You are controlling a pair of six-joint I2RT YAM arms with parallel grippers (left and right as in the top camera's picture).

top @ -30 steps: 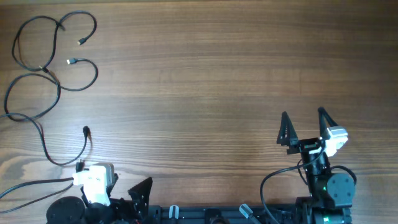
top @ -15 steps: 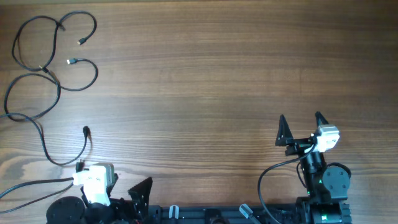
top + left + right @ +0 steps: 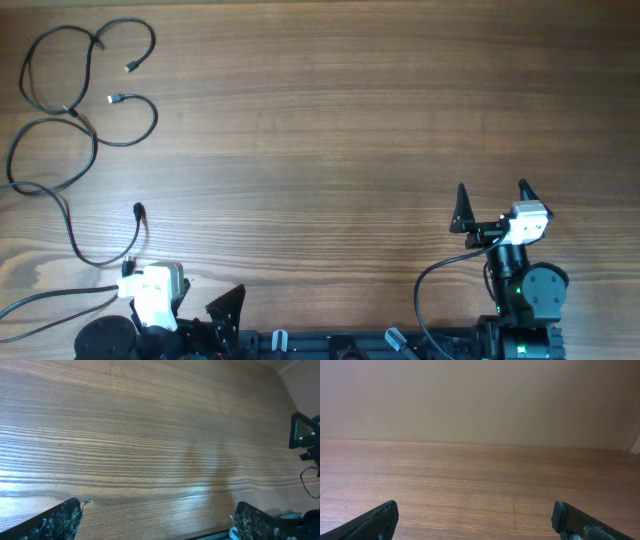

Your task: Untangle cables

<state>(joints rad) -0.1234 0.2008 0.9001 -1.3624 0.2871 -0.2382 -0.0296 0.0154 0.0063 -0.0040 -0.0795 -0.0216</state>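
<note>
Cables (image 3: 75,112) lay in loose, overlapping loops on the table (image 3: 350,120) toward 10 o'clock in the overhead view, close to the picture's left edge. One silver-tipped plug (image 3: 113,99) sat inside the loops, a second small plug (image 3: 131,66) lay just toward 12 o'clock from it, and a dark plug end (image 3: 138,210) stood at the tip of a strand that ran down toward 7 o'clock. The outermost loop almost reached the left border of the view, so little room showed on that side; toward 3 o'clock bare wood stretched across the whole width.

At 7 o'clock the left gripper (image 3: 159,516) sat low at the table's near edge, its claw spread wide with nothing between the fingers; the lowest cable strand passed near the white wrist camera (image 3: 155,290) there. A thicker black arm wire (image 3: 50,297) ran off toward 9 o'clock from that base.

At 5 o'clock, well apart from the cables, the right gripper (image 3: 492,198) pointed toward 12 o'clock, jaws likewise wide apart and holding nothing. Its own thick wire (image 3: 430,290) curved beside the base. Its wrist view showed only wood grain and a plain wall (image 3: 480,400) beyond the far edge.
</note>
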